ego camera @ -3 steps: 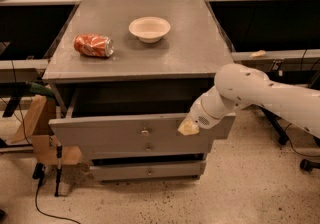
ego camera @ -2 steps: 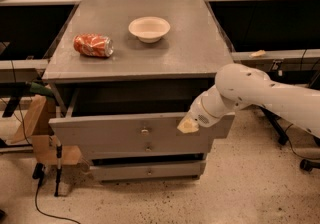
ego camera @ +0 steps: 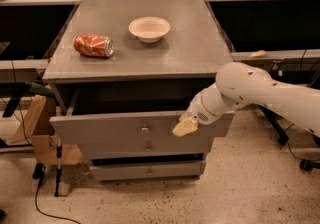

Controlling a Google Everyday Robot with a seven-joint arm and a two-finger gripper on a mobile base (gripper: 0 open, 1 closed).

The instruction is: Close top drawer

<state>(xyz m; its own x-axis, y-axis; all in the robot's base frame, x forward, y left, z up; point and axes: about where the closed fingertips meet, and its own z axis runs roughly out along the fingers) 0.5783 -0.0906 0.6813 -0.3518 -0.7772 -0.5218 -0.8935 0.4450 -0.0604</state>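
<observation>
**My end effector at the open top drawer's front; the push runs straight back**

Nearest, the top drawer (ego camera: 100,133) stands pulled out of the cabinet above the lower drawers (ego camera: 115,170), its grey front panel running left to right. My end effector (ego camera: 185,127) sits at that panel's upper edge, right of the small knob (ego camera: 144,129), seemingly touching; I cannot tell whether it is wide or narrow. The cabinet opening lies directly beyond it, so the push goes across the panel's long axis. My arm (ego camera: 250,90) reaches in from the right, wrist angled down-left. Farther back, the table (ego camera: 190,43) carries a crushed red can (ego camera: 93,45) and a white bowl (ego camera: 149,29).
</observation>
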